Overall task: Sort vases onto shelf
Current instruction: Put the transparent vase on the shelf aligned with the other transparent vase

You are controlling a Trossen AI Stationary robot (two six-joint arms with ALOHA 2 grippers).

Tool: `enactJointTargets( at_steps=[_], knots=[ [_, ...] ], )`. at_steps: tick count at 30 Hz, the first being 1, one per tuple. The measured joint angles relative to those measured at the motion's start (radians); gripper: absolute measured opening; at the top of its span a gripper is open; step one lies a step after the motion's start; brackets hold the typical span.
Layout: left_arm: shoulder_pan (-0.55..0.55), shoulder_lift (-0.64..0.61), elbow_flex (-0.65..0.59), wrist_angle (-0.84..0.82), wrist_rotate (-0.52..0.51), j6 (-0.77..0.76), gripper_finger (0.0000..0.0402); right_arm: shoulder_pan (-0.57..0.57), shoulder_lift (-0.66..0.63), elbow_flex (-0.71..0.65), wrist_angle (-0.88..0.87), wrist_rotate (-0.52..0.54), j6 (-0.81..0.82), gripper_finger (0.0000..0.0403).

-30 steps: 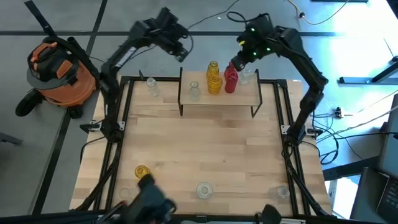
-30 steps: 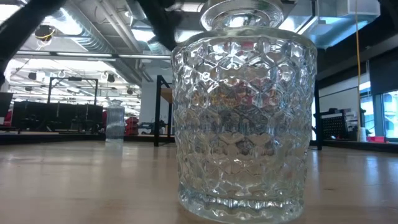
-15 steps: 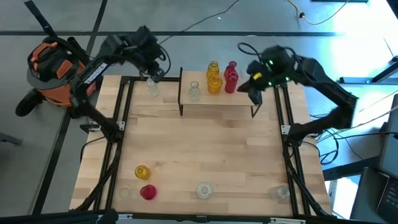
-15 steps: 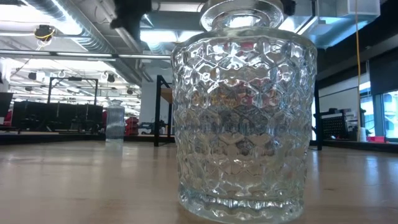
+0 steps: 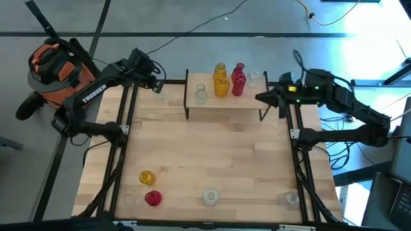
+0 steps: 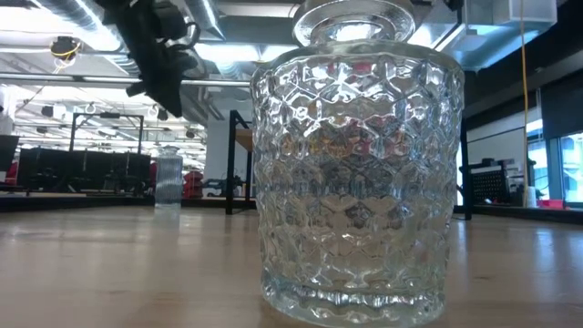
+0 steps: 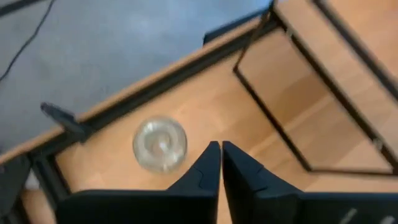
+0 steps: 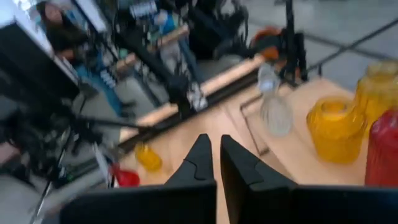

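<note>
Both your grippers are pinched shut with nothing between the fingers. The left gripper (image 5: 156, 82) hangs over the far left corner of the table (image 5: 212, 154), right above a clear vase (image 7: 160, 144) that sits on the tabletop outside the shelf; from the left wrist view you're looking straight down its round mouth, with the fingertips (image 7: 211, 155) pressed together just beside it, not touching it as far as I can tell. The right gripper (image 5: 259, 97) sits at the shelf's right end, pointing in toward it, empty too.

The shelf (image 5: 225, 101) is a small pale wooden board on thin black legs at the far edge of the table. On it you've got a clear vase (image 5: 201, 93), two yellow vases (image 5: 221, 83) stacked close together, two red vases (image 5: 238, 79) just beside them and another clear one (image 5: 256, 77) toward the right end. All translucent glass, rounded bodies, narrow necks.

Along the near edge: a yellow vase (image 5: 146, 177), a red vase (image 5: 153, 198) close by, and a clear vase (image 5: 210, 196) in the middle. The low view is basically filled with that last one, a chunky body with a honeycomb pattern (image 6: 357, 173).

The tabletop is light butcher-block wood in a black frame. The floor around is grey, with an orange shop vac (image 5: 56, 70) off to the left and cables trailing about.
</note>
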State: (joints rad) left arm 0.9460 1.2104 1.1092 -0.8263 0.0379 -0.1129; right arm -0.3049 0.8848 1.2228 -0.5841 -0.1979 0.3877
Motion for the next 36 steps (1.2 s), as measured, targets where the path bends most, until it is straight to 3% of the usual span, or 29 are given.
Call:
enactJointTargets(
  at_steps=[3,9,16,24,36],
  knots=[
    [0.049,0.022,0.001,0.045,0.045,0.01,0.0043,-0.002,-0.001,0.0,0.047,0.034,0.002,0.0],
    [0.127,0.072,0.001,0.053,0.065,0.011,0.0153,-0.002,0.025,0.0,0.162,0.049,0.068,0.0],
    [0.152,0.143,0.001,0.049,0.108,0.028,0.0247,-0.003,0.054,0.0,0.2,0.058,0.083,0.0],
    [0.14,0.195,0.001,-0.014,0.03,0.06,0.026,-0.003,0.063,0.0,0.224,0.051,0.131,0.0],
    [0.136,0.301,0.002,0.016,0.032,0.071,0.0255,-0.003,0.063,0.0,0.224,0.057,0.131,0.0]
  ],
)
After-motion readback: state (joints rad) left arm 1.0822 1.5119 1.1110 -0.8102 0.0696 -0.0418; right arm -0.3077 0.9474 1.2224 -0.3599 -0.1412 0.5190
